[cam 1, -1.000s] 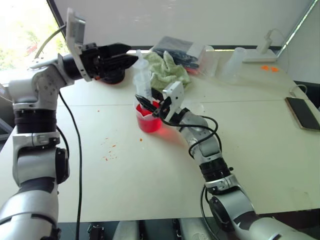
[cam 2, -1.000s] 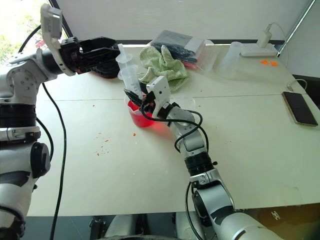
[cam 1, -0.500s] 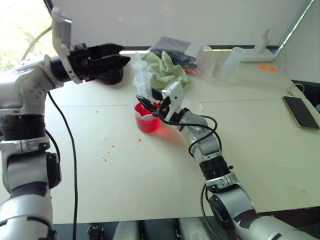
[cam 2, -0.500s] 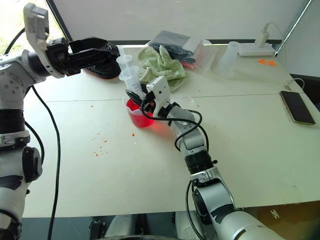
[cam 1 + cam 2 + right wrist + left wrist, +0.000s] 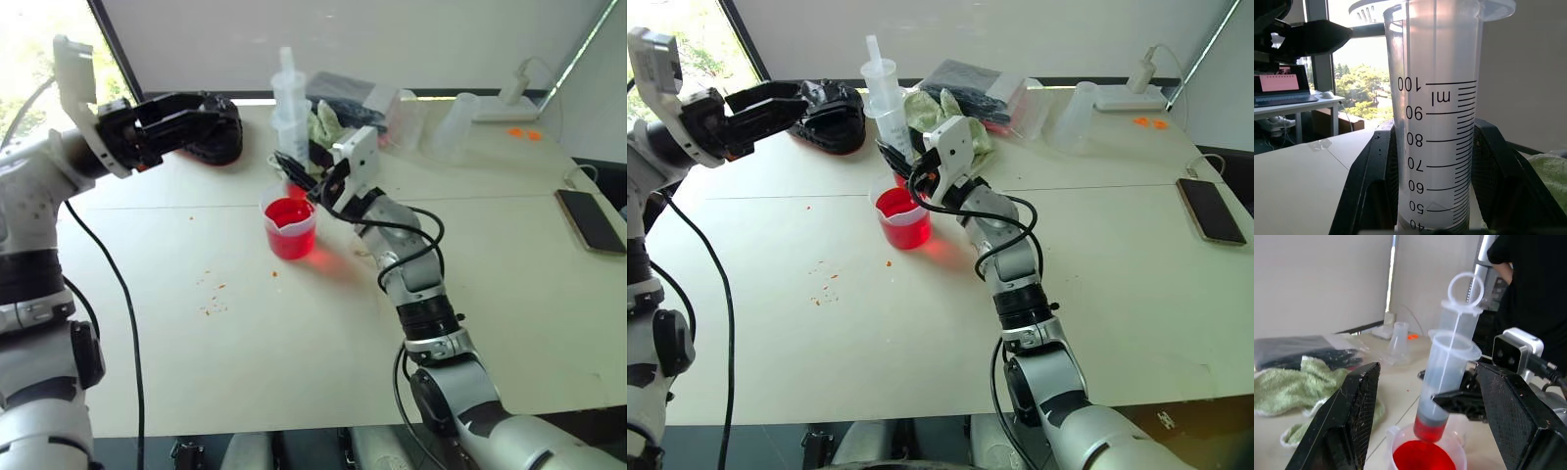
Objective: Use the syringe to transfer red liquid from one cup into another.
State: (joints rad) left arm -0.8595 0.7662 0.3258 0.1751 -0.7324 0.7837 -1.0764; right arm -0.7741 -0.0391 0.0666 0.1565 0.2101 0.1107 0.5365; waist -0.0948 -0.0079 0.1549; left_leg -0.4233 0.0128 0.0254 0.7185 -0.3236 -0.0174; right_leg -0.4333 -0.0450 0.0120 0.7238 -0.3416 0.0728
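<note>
My right gripper [image 5: 296,176] is shut on the lower barrel of the syringe [image 5: 288,103], a large clear one with printed markings. It holds the syringe upright with the tip just above the spouted beaker [image 5: 290,227]. The beaker holds red liquid [image 5: 1424,458]. The dark plunger seal sits low in the barrel, with a little red below it. The barrel [image 5: 1435,122] stands between my right fingers [image 5: 1371,186]. My left gripper [image 5: 784,103] is open and empty, off to the left of the syringe. The other cup is hidden behind my right arm.
A green towel [image 5: 333,122], a black bag [image 5: 970,83] and a dark object [image 5: 833,117] lie at the back of the table. Clear tumblers [image 5: 456,117] and a power strip [image 5: 514,103] stand back right. A phone [image 5: 588,217] lies near the right edge. Orange crumbs [image 5: 211,294] dot the tabletop. A person in dark clothes [image 5: 1533,284] stands beyond the table.
My right gripper has lifted the syringe, so its tip has come up out of the beaker. My left gripper has drawn away to the left, still open.
</note>
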